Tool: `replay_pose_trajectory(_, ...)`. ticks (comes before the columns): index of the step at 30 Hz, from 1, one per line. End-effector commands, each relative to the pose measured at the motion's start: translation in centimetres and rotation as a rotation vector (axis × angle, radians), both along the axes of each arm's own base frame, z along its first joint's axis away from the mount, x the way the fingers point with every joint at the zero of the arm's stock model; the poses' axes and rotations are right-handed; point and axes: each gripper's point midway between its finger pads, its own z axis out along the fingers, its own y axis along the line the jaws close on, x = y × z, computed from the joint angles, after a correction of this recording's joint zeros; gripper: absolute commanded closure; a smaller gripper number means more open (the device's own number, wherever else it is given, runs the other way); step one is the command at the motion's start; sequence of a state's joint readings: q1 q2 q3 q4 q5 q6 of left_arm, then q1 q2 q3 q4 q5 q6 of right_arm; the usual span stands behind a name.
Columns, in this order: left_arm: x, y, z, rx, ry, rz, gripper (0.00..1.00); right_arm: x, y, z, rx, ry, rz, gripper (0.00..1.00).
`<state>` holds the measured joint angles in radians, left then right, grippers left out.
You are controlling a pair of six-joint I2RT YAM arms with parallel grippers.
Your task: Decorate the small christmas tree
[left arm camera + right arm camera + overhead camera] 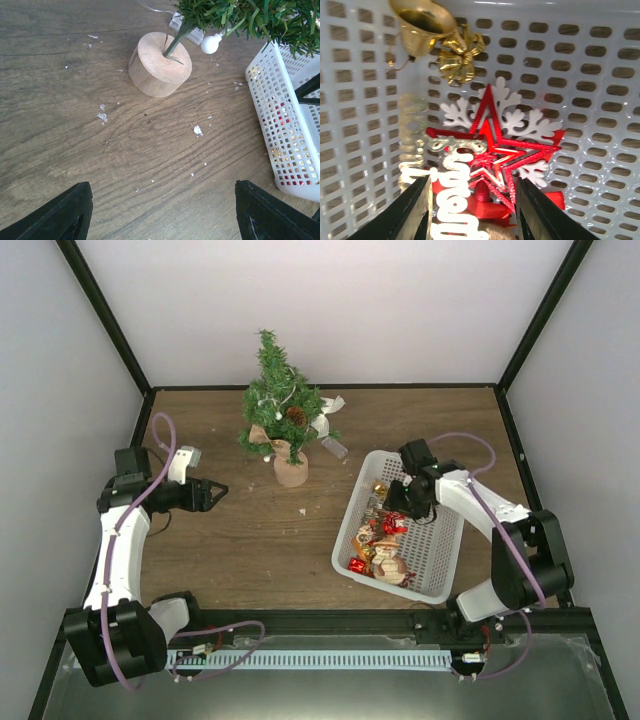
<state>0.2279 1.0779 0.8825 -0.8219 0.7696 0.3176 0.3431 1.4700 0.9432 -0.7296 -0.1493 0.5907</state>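
While the small christmas tree [283, 410] stands upright at the back of the table [240, 540], a little left of centre, on its round tan base [160, 64], I judge it only partly dressed. A pine cone [296, 416], a white bow [326, 410] and a few pale beads sit among the branches, and a white ball [210, 44] hangs low over the base. Much of the green is bare, above all toward the tip.

To the right of the tree, near it but not touching, lies the white basket [447, 540], and it holds a good heap of ornaments. So most of the job is left, by my reckoning.

My right gripper [472, 200] is down inside that basket. Its jaws are part open and hold nothing. Between them lies a red star [507, 150] on top of a white snowflake [520, 120], with a gold bell [422, 22] further back against the wall. The star looks like the piece to close on next, though it is flat and tangled with its neighbours, so it may drag them up with it.

My left gripper [162, 215] hovers over bare wood left of the tree, pointed at the base. Its jaws are wide apart and also empty.
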Motion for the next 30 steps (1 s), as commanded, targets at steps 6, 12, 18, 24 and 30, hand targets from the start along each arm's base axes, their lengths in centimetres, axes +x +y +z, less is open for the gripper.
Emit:
replay_pose_trajectory(6,0.0,-0.2,0.7,-0.001,-0.022,-0.016,0.22,-0.6,-3.8,-2.4,0.100,0.056,-0.189,0.60)
replay_pose_trajectory(12,0.0,-0.3,0.8,-0.007,-0.022,-0.021,0.22,-0.9,-3.3,-3.3,0.239,0.055,-0.245,0.60)
replay_pose_trajectory(18,-0.1,-0.3,0.8,-0.009,-0.022,-0.020,0.22,-0.5,-2.2,-3.9,0.341,0.035,-0.262,0.61)
replay_pose_trajectory(24,0.0,-0.3,0.8,-0.010,-0.023,-0.019,0.22,-0.6,-1.5,-4.5,0.386,0.031,-0.246,0.68)
replay_pose_trajectory(30,0.0,-0.3,0.8,-0.010,-0.024,-0.017,0.22,-0.6,-1.2,-3.4,0.422,-0.039,-0.226,0.91)
